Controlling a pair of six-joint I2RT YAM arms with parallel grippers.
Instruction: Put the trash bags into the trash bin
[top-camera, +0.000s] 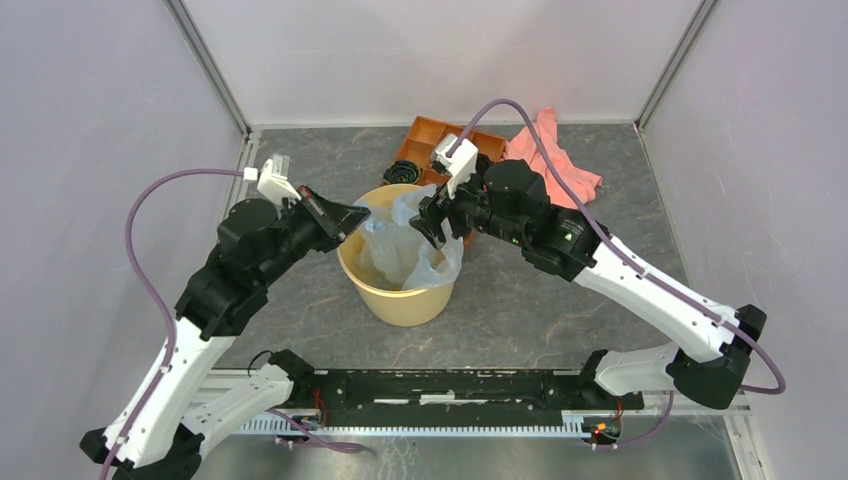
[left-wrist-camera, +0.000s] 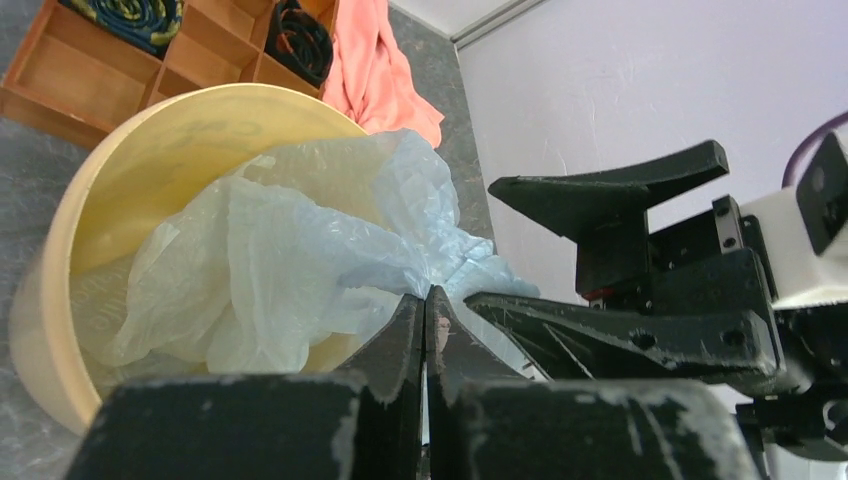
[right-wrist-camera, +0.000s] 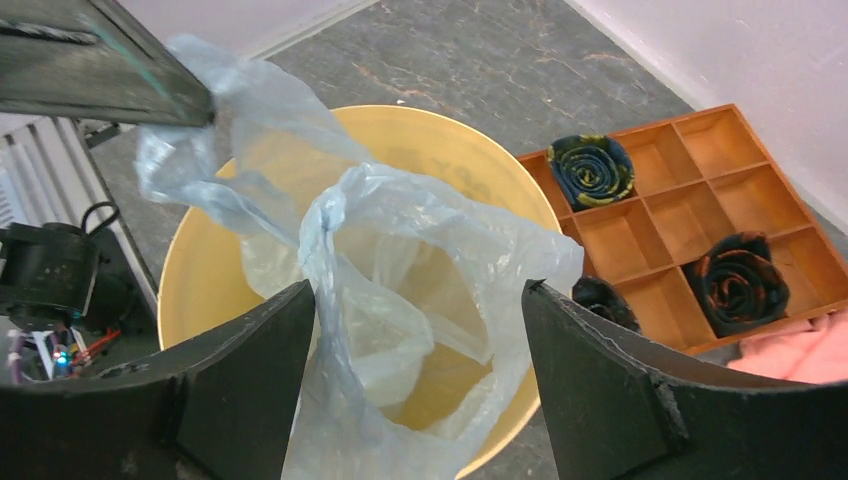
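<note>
The tan-yellow trash bin (top-camera: 400, 305) stands in the middle of the table. The pale blue-grey trash bag (top-camera: 405, 245) sits opened in it, and its edge hangs over the right rim. My left gripper (top-camera: 366, 214) is at the bin's left rim, shut on a bunched edge of the bag (left-wrist-camera: 300, 250) held above the bin (left-wrist-camera: 130, 170). My right gripper (top-camera: 432, 228) is open over the bin's right side. In the right wrist view its jaws (right-wrist-camera: 420, 290) straddle the bag's mouth (right-wrist-camera: 400, 300) without pinching it; the bin rim (right-wrist-camera: 200, 270) lies below.
An orange compartment tray (top-camera: 432, 135) with dark rolled items stands just behind the bin, also in the right wrist view (right-wrist-camera: 700, 200). A pink cloth (top-camera: 555, 160) lies to its right. White walls enclose the table on three sides.
</note>
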